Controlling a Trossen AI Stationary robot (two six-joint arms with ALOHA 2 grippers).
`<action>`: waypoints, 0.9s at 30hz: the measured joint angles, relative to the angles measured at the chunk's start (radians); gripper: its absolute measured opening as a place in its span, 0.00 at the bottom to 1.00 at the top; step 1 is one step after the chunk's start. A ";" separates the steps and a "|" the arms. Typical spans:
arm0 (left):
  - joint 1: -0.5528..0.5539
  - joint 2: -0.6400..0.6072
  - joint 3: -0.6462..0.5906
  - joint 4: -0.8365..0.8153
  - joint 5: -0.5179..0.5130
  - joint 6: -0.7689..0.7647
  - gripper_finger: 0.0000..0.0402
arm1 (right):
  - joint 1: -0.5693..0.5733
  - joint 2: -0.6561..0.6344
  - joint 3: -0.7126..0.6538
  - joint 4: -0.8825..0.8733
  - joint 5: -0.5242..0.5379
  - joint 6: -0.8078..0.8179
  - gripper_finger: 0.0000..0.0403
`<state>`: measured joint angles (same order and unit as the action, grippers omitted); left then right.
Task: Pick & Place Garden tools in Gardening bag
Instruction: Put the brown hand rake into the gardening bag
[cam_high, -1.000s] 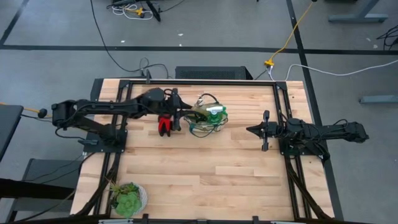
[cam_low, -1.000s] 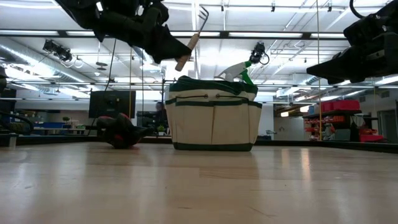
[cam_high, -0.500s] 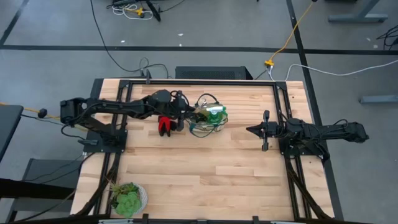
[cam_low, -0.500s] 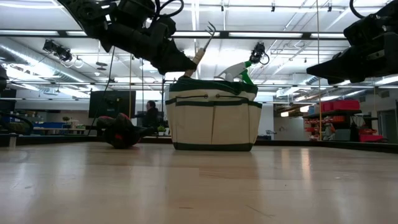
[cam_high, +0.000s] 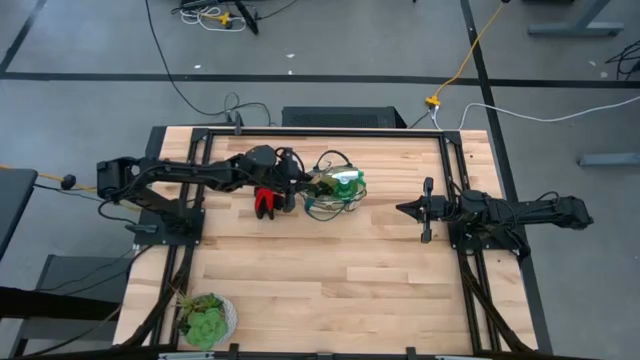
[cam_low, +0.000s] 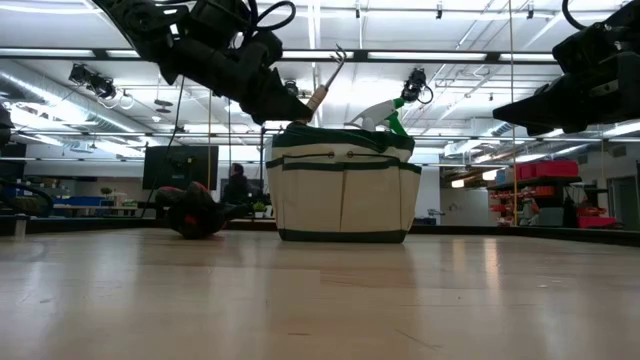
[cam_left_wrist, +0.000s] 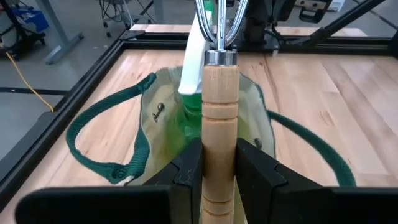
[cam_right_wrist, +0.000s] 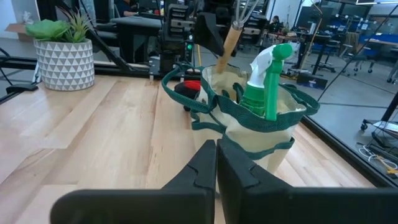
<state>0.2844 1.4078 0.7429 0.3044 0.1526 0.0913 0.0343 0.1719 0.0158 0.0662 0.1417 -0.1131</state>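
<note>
The tan gardening bag (cam_high: 335, 192) with dark green trim stands on its base at the table's far middle. It shows in the low view (cam_low: 342, 195) too. A green spray bottle (cam_low: 390, 115) with a white nozzle stands in it. My left gripper (cam_left_wrist: 219, 171) is shut on the wooden-handled mini rake (cam_low: 318, 97), just above the bag's left rim. The red-and-black gloves (cam_high: 265, 200) lie on the table left of the bag. My right gripper (cam_right_wrist: 216, 155) is shut and empty, right of the bag. I see no shears or brush. My left gripper pinches the rake's wooden handle (cam_left_wrist: 219, 134) between its two fingers (cam_left_wrist: 186, 171). It comes from the table's left, slanting down. The handle runs out ahead of the fingers and slants up, its metal tines (cam_low: 340, 58) uppermost. The rake is lifted clear, above the bag's left rim.
A green succulent in a pale pot (cam_high: 205, 318) stands at the table's near left corner. Bare wood lies between the bag and my right gripper (cam_high: 405, 209) and across the near half. The bag's dark loop handles (cam_left_wrist: 106, 155) hang outward.
My left gripper has gone a little down, to the bag's left rim, carrying the rake. The rake's tines have come lower and nearer the spray bottle. The bag, the gloves and my right arm have kept still.
</note>
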 joint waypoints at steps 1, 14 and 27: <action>0.000 0.000 0.000 -0.007 -0.002 0.004 0.20 | 0.000 0.000 0.000 0.000 0.000 0.000 0.04; 0.000 0.000 0.000 -0.035 -0.055 0.052 0.20 | 0.000 0.000 0.000 0.000 0.000 0.000 0.04; 0.000 0.000 0.000 -0.089 -0.070 0.063 0.21 | 0.000 0.000 0.000 0.000 0.000 0.000 0.04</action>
<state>0.2844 1.4075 0.7433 0.2157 0.0831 0.1539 0.0345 0.1718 0.0158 0.0662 0.1417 -0.1134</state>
